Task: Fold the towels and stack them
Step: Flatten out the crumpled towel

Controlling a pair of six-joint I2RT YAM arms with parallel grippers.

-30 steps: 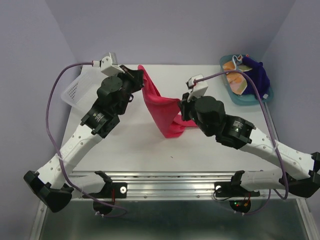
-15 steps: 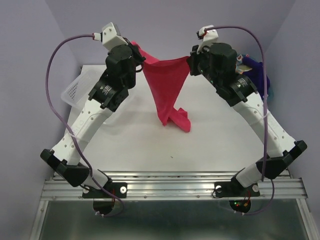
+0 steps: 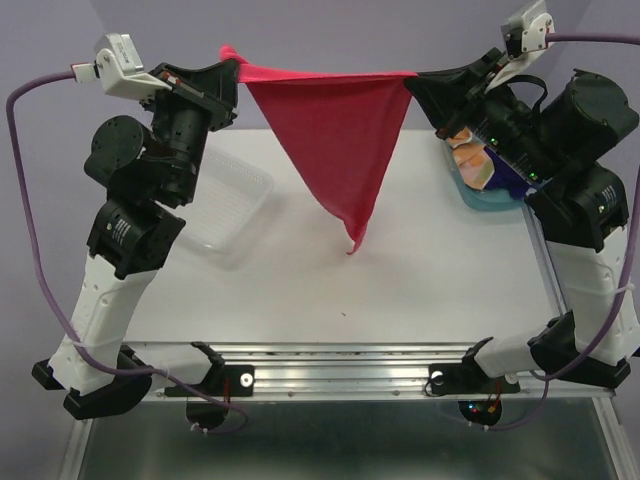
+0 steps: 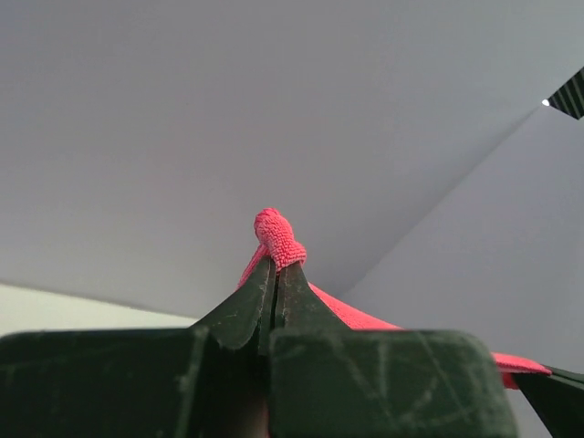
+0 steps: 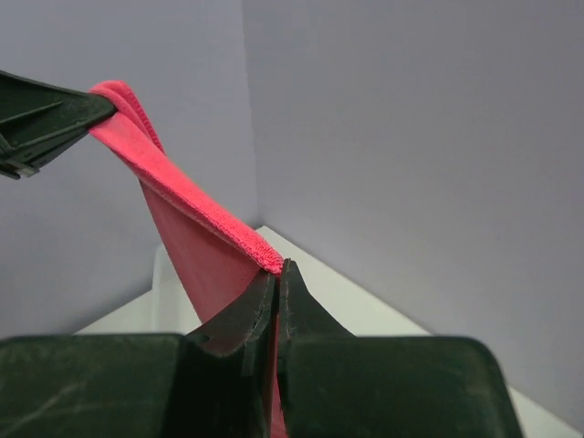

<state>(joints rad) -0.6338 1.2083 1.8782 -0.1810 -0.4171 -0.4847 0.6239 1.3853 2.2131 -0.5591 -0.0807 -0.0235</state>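
Plain pink-red towel (image 3: 335,140), black pincers

From above and behind the arm bases (image 3: 95,385) we look down on the whole worktop (image 3: 420,285). Our wrist cameras sit close behind the left gripper (image 4: 276,266) and right gripper (image 5: 278,271), facing the walls (image 4: 274,109). All three views share the pink-red towel (image 3: 335,130); the right wrist view also catches the left gripper.

White table (image 3: 400,290) bears a basket (image 3: 262,186) left, teal tray (image 3: 492,206) right.
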